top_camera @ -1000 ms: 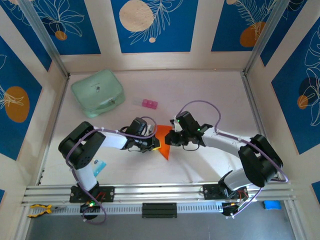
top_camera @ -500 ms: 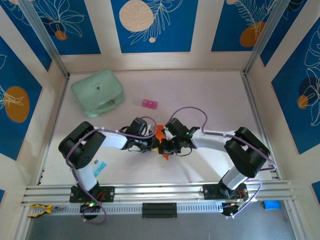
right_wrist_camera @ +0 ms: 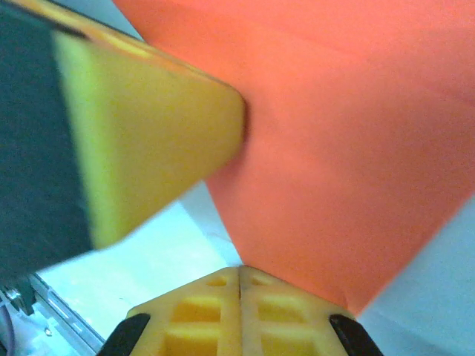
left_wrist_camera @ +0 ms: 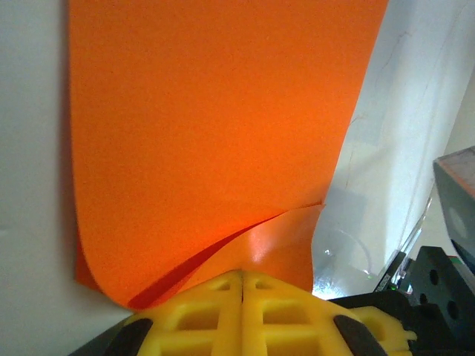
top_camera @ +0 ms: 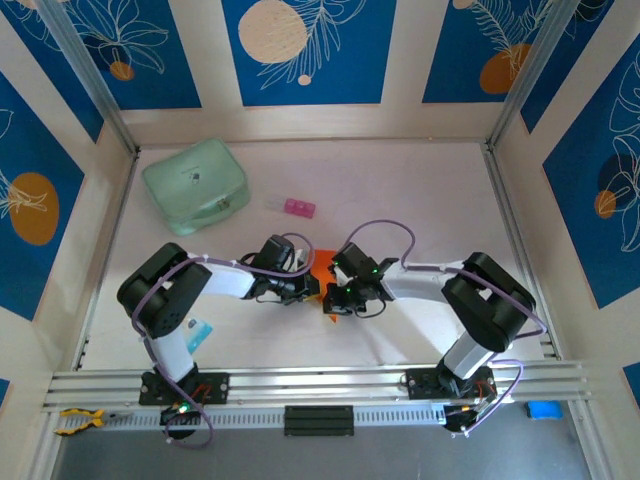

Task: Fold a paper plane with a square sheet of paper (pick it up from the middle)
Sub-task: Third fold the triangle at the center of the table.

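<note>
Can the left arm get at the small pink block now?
Probably not yet. Nothing stands before the pink block, but the left pincer looks shut on the orange paper and must release first.

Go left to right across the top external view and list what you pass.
Yellow-handled tool → mint-green case → pink block → orange sheet of paper → small blue item.

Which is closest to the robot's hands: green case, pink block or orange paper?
The orange paper; left gripper and right gripper touch it. The green case and pink block sit farther back, untouched.
</note>
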